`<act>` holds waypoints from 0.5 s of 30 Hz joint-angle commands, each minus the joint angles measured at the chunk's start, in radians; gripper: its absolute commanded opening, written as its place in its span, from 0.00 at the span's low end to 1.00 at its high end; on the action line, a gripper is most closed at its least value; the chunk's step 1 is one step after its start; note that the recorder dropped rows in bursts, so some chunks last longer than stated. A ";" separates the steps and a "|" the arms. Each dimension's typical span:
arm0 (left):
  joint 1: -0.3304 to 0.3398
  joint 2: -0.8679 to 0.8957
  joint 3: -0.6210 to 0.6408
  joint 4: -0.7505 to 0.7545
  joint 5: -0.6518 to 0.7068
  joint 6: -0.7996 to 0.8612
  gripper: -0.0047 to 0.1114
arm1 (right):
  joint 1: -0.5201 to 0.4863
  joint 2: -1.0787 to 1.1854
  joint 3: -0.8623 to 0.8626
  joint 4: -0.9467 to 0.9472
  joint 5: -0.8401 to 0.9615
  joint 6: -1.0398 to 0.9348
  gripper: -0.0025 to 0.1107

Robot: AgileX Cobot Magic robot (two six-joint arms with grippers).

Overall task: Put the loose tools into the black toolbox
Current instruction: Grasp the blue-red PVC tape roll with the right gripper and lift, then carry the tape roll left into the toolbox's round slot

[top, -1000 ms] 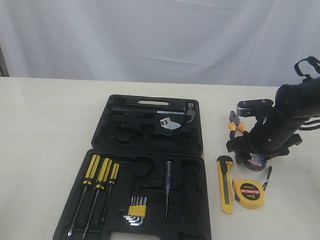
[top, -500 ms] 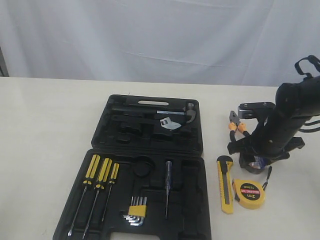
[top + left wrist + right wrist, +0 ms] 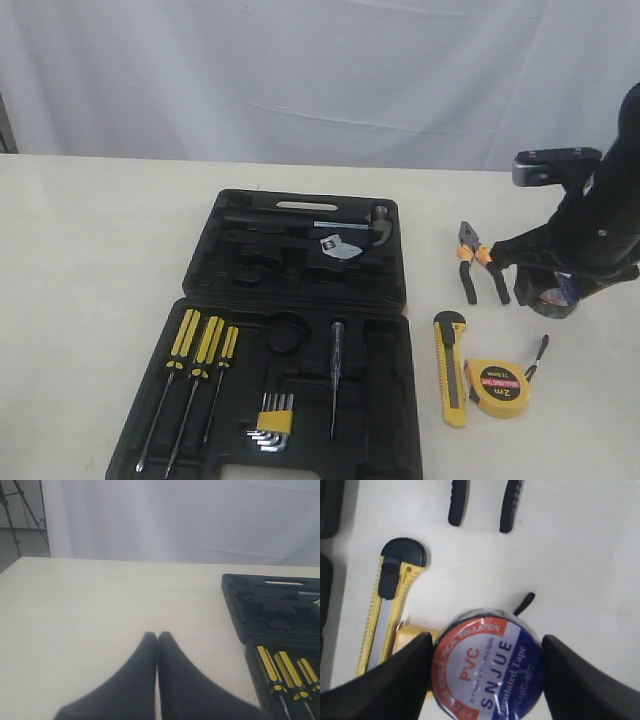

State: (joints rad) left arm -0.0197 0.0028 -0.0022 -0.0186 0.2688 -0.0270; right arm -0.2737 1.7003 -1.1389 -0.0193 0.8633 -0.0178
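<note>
My right gripper (image 3: pixel 486 641) is shut on the black tape roll (image 3: pixel 485 672), one finger on each side of its red-white-blue label. It holds the roll (image 3: pixel 556 298) well above the table at the far right. Beneath it lie the yellow-black utility knife (image 3: pixel 385 615) and the round yellow tape measure (image 3: pixel 409 634), which is half hidden by the roll. The orange-handled pliers (image 3: pixel 480 265) rest beside the knife (image 3: pixel 450 368) and the measure (image 3: pixel 498 388). The black toolbox (image 3: pixel 390 410) lies open to their left. My left gripper (image 3: pixel 158 635) is shut and empty over bare table beside the toolbox (image 3: pixel 240 610).
Inside the toolbox sit yellow-handled screwdrivers (image 3: pixel 205 342), a hex key set (image 3: pixel 272 420), a slim tester screwdriver (image 3: pixel 337 370) and a hammer (image 3: pixel 335 225) in the lid half. A white curtain hangs behind the table. The table's front edge is out of view.
My right arm has risen and swung right with the tape roll in its grip, uncovering the pliers. The other tools and the toolbox have not moved.
</note>
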 commanded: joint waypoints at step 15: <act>-0.002 -0.003 0.002 -0.002 -0.001 0.000 0.04 | 0.429 -0.098 -0.130 -0.008 0.131 0.173 0.24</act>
State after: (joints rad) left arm -0.0197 0.0028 -0.0022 -0.0186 0.2688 -0.0270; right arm 0.0910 1.5573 -1.2100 -0.0234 0.9783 0.1105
